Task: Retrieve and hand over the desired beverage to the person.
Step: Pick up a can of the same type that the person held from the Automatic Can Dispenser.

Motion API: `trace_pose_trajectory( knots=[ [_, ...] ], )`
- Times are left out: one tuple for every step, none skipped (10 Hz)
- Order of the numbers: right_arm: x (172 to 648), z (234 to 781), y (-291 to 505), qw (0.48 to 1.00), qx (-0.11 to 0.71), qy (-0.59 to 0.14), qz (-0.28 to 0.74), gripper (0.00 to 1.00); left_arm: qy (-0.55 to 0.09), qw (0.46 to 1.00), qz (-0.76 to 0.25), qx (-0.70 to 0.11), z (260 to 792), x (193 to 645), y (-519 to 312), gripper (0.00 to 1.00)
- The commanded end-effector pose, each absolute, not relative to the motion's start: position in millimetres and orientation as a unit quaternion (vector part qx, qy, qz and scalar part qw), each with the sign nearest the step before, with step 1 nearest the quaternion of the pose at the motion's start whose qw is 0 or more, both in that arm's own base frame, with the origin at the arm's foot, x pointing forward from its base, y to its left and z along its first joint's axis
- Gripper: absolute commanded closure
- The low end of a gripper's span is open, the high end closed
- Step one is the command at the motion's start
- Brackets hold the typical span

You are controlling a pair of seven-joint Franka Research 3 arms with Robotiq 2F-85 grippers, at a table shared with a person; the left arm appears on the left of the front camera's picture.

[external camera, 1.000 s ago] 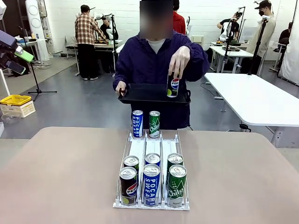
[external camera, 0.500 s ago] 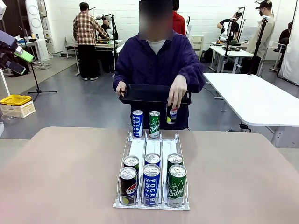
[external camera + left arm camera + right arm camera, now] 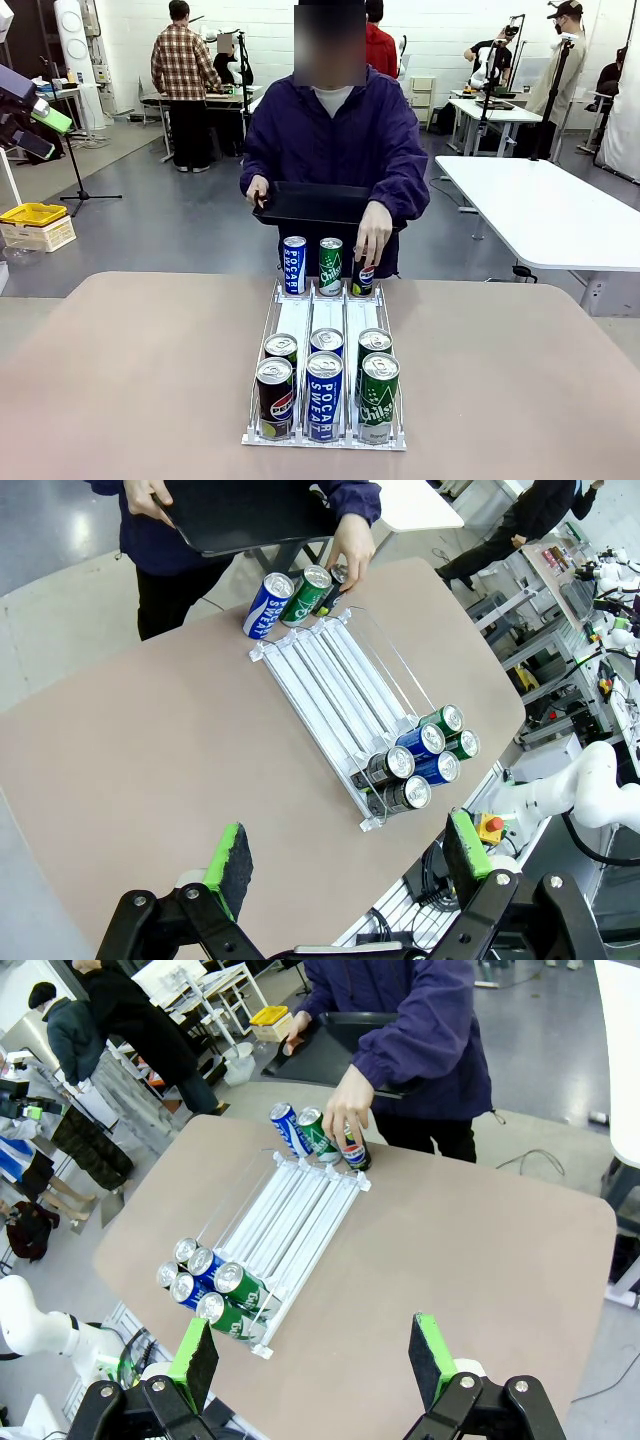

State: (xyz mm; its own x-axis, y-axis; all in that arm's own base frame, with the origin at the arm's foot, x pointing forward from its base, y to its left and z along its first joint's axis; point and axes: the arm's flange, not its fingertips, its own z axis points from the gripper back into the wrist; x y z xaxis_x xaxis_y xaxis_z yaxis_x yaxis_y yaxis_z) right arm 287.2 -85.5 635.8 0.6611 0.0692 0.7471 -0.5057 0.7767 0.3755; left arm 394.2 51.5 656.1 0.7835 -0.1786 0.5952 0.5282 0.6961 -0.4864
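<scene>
A white three-lane can rack [image 3: 296,322] lies mid-table. Six cans stand at its near end, with a Pepsi [image 3: 275,398], a Pocari Sweat [image 3: 324,395] and a green Chilsung [image 3: 379,397] in front. At the far end stand a Pocari Sweat [image 3: 293,265] and a Chilsung [image 3: 330,266]. The person [image 3: 335,135] holds a black tray [image 3: 310,203] in one hand. Their other hand [image 3: 373,235] grips a Pepsi can [image 3: 363,278] at the far end of the right lane. My left gripper [image 3: 348,855] and right gripper [image 3: 313,1360] hang open, high above the table, holding nothing.
The brown table [image 3: 120,380] has wide bare areas on both sides of the rack. A white table [image 3: 545,210] stands beyond at the right, and a yellow crate [image 3: 33,215] at the far left. Other people work at benches in the background.
The person's hand has carried the Pepsi can from the tray down to the far end of the rack's right lane. Both grippers stay as they were.
</scene>
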Motion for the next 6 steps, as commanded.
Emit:
trace_pose_trajectory(
  knots=[
    [290.9,635.1,-84.2,0.857,0.302,-0.38,0.174,0.0,-0.264,0.879,-0.206,-0.34,657.7,395.0,51.9,0.0],
    [290.9,635.1,-84.2,0.857,0.302,-0.38,0.174,0.0,-0.264,0.879,-0.206,-0.34,657.7,395.0,51.9,0.0],
    [290.9,635.1,-84.2,0.857,0.302,-0.38,0.174,0.0,-0.264,0.879,-0.206,-0.34,657.7,395.0,51.9,0.0],
    [290.9,635.1,-84.2,0.857,0.302,-0.38,0.174,0.0,-0.264,0.879,-0.206,-0.34,657.7,395.0,51.9,0.0],
    [290.9,635.1,-84.2,0.857,0.302,-0.38,0.174,0.0,-0.261,0.883,-0.2,-0.335,656.1,394.2,51.5,0.0],
    [290.9,635.1,-84.2,0.857,0.302,-0.38,0.174,0.0,-0.228,0.908,-0.265,-0.232,658.1,390.5,1.0,0.0]
  ],
)
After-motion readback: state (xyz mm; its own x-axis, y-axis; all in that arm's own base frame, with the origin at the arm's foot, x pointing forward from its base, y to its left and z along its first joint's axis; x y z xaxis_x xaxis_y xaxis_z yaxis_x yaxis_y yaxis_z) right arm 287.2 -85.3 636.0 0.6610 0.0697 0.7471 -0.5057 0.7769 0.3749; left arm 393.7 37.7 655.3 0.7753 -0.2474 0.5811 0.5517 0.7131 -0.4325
